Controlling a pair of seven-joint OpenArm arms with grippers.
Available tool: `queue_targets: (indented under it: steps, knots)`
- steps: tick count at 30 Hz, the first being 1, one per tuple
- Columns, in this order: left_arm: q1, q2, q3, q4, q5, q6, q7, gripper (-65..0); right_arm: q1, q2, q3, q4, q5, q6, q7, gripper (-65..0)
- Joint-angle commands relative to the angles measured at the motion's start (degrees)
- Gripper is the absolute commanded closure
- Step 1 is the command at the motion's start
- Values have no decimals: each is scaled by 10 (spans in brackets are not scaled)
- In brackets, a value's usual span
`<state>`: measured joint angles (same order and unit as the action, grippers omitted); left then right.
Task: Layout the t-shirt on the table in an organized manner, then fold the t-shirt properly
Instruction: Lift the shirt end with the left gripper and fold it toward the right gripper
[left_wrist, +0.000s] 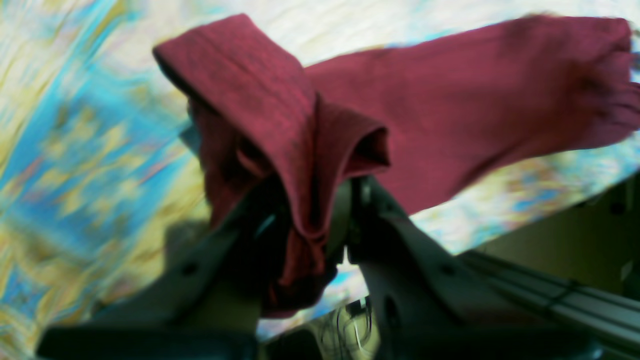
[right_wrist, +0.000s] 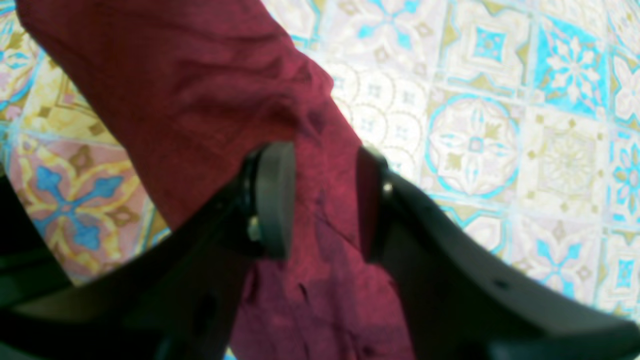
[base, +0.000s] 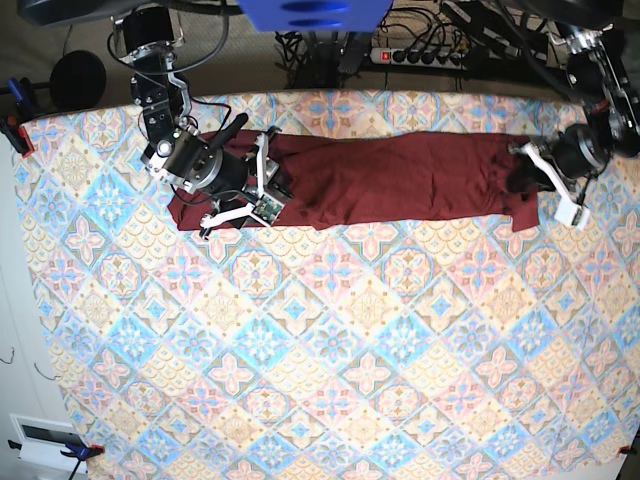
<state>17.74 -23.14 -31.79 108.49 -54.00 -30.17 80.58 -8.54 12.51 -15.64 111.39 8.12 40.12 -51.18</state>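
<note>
Jaws first: our left gripper (left_wrist: 320, 220) was clenched on a bunched fold of the maroon t-shirt (base: 400, 178), cloth draped over and down between the pads. Our right gripper (right_wrist: 325, 200) had its jaws parted with shirt fabric lying between the pads (right_wrist: 275, 200); we couldn't tell from the wrist view whether they were actually pinching it or just straddling it.

Shirt lay as a long narrow band along the far edge of the table (base: 320, 350), long axis running side to side in the base view. It was stretched between the two arms: left gripper (base: 545, 170) at the end on that view's right, right gripper (base: 245, 190) over the end on its left. Each arm sat at its own end, so neither had to cross over.

Our read: past the layout stage, already folding. The band looked doubled over on itself, no sleeves or body outline showing. Any spreading move would have to pull across the long axis, toward the near table edge, with both ends moving together or the cloth skews.

Left wrist view was blurred.
</note>
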Motion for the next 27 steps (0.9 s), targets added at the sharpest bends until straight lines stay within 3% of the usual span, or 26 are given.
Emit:
queue_targets:
  steps: [1,5,10,17,27]
  knots:
    - [4,8,-2,24,-7,0,-6,0,8,4,12,12,8,-1,13,-200]
    - [3,53,0,33,-5,1,-6,0,7,5,37,12,8,-1,13,-200]
    - [4,92,39,32,-2,2,-11,0,7,38,69,14,8,-1,13,-200]
    - [-24,168,77,1,64,3,-11,0,6,41,139,14,9,-1,13,-200]
    - [-64,228,162,-6,153,3,-24,0,6,41,175,14,9,-1,11,-200]
